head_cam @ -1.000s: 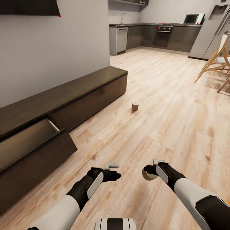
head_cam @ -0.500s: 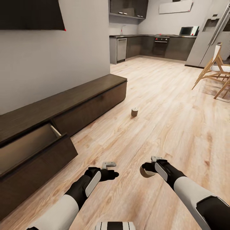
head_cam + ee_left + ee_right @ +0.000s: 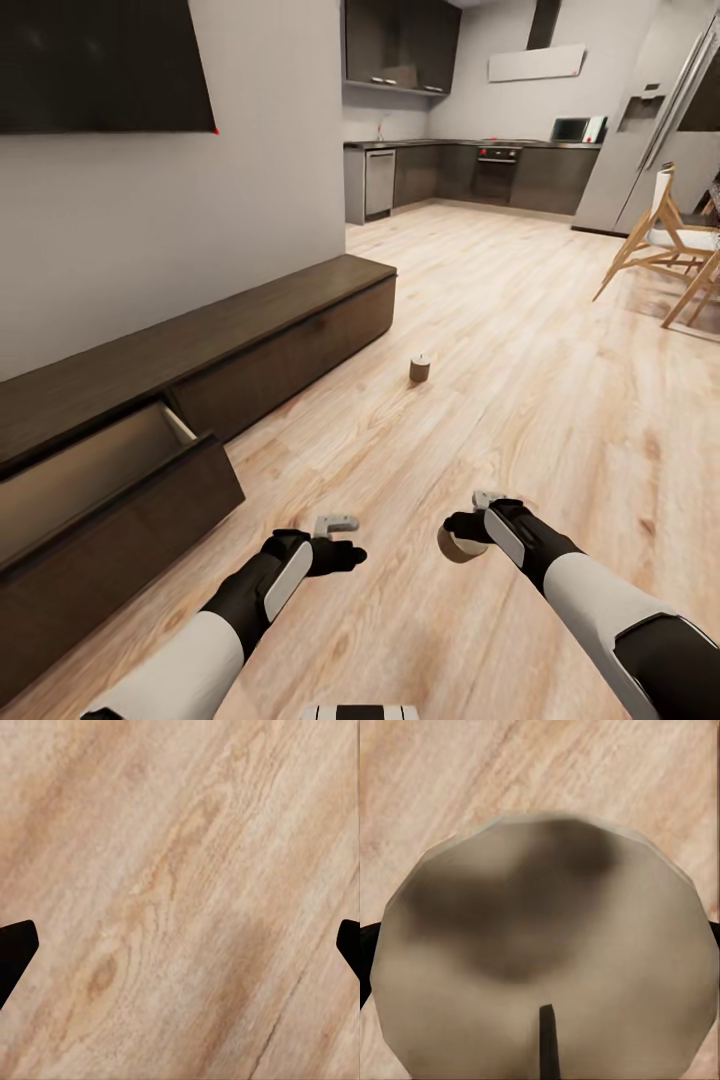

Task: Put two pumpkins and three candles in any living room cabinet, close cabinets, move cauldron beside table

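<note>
Candle (image 3: 544, 967) hides the right gripper (image 3: 462, 541) jaws; cabinet (image 3: 130, 480) drawer cropped.

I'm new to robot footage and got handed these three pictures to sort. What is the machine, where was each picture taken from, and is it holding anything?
These are simulator renders of a wheeled robot with two arms. The wide picture comes from a camera on its head, looking down over both arms at a wooden floor. The other two come from cameras near each gripper.

The right gripper is shut on a candle, a squat cylinder whose top and wick fill the right wrist view. The left gripper is open and holds nothing; its wrist camera sees bare floor between two dark fingertips.

A second candle stands on the floor ahead. At the left, a long dark cabinet has one drawer pulled open. A kitchen lies beyond.
</note>
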